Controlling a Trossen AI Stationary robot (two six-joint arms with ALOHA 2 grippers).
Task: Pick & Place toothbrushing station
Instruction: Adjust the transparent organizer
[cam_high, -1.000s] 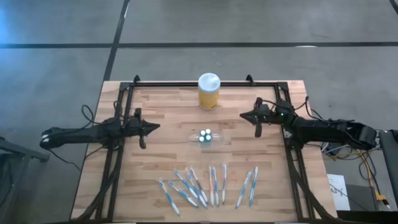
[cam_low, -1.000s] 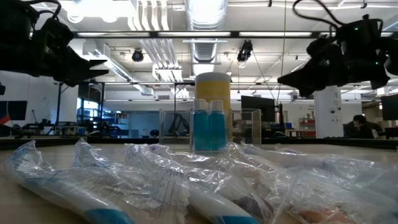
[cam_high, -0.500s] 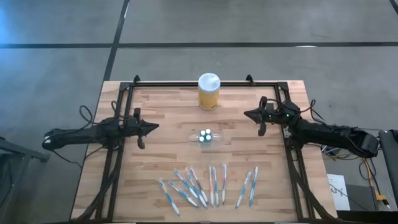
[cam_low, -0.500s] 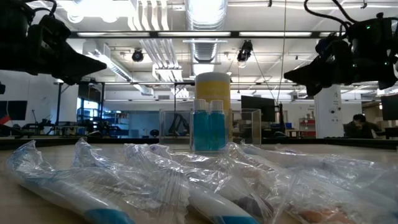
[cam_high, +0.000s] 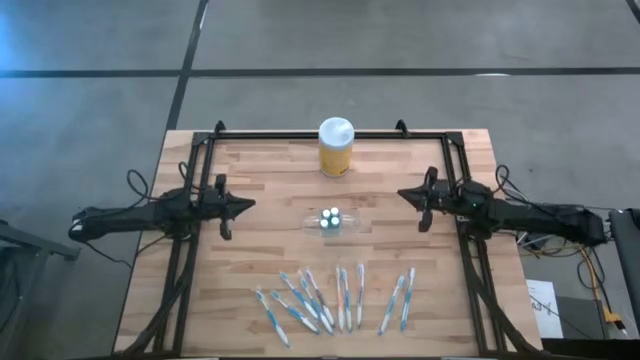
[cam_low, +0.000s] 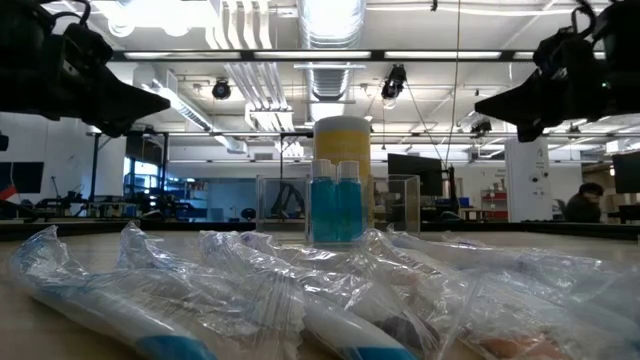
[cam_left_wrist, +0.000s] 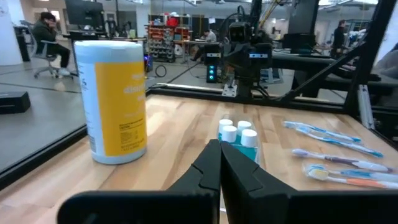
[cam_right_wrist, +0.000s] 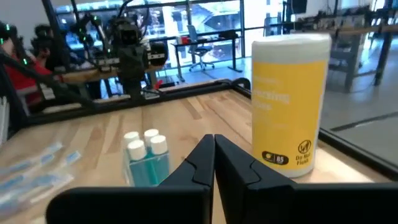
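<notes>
The clear holder (cam_high: 331, 221) stands at the table's middle with four white-capped blue tubes (cam_left_wrist: 238, 134) upright in it; the right wrist view shows those tubes (cam_right_wrist: 144, 157) too. Several blue-and-white toothbrushes (cam_high: 340, 298) in clear wrappers (cam_low: 250, 290) lie in a row along the near edge. My left gripper (cam_high: 250, 204) hovers shut and level left of the holder, its fingers (cam_left_wrist: 220, 152) pointing at it. My right gripper (cam_high: 402, 194) hovers shut and level right of the holder, with its fingers (cam_right_wrist: 214, 144) aimed toward it. Both grippers are well clear of the holder.
A yellow jar with a white lid (cam_high: 336, 147) stands at the far edge, behind the holder. A dark metal frame (cam_high: 300, 136) runs along the table's far and side edges. Bare wood lies between each gripper and the holder.
My right gripper has drawn back toward the table's right edge and a little toward the near edge, staying shut and level. The holder, the tubes and the toothbrushes have kept their places.
</notes>
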